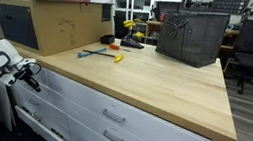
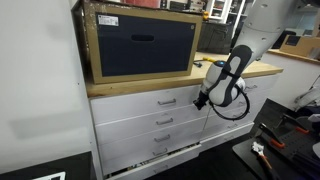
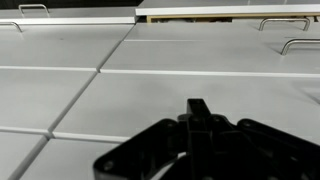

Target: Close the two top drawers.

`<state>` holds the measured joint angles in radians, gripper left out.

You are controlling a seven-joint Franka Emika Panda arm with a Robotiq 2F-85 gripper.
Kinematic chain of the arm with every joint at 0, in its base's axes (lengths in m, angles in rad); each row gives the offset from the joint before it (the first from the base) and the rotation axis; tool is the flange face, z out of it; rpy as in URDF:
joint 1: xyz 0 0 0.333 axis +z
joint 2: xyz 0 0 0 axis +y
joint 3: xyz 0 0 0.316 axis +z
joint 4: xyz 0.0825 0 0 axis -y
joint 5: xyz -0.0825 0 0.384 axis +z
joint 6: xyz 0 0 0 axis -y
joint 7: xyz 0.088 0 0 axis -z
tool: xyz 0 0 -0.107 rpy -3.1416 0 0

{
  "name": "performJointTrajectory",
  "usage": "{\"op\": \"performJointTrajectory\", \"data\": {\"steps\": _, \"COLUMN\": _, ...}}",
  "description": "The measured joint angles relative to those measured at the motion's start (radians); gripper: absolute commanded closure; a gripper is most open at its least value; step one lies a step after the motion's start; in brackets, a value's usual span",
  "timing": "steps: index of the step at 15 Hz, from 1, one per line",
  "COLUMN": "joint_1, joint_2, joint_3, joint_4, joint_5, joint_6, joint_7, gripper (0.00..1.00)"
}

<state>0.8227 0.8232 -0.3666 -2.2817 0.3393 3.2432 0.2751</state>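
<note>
The gripper point(image 3: 198, 110) had its jaws fully together and held nothing. It stood close before the white fronts, at the seam between the two top drawers point(image 2: 150, 101), just under the benchtop point(image 2: 130, 89); contact could not be confirmed. Both top drawers sat about level with the fronts below; whether they were fully home could not be told. Farther back on the benchtop stood a cardboard box point(image 1: 52, 24) and a grey bag point(image 1: 192, 37).

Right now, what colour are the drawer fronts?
The drawer fronts are plain white, best seen in the wrist view.
</note>
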Motion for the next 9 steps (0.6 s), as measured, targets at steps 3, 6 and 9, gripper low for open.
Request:
{"op": "performJointTrajectory", "data": {"steps": 3, "joint_1": 0.019, "joint_2": -0.090, "joint_3": -0.051, "joint_4": -0.079, "joint_5": -0.007, "joint_6": -0.042, "joint_7": 0.000, "gripper": 1.00}}
{"op": "performJointTrajectory", "data": {"steps": 6, "joint_1": 0.047, "joint_2": -0.158, "joint_3": -0.132, "joint_4": -0.145, "joint_5": -0.024, "joint_6": -0.089, "joint_7": 0.002, "gripper": 1.00}}
{"op": "performJointTrajectory", "data": {"steps": 9, "joint_1": 0.065, "joint_2": -0.206, "joint_3": -0.212, "joint_4": -0.199, "joint_5": -0.062, "joint_6": -0.129, "joint_7": 0.007, "gripper": 1.00}}
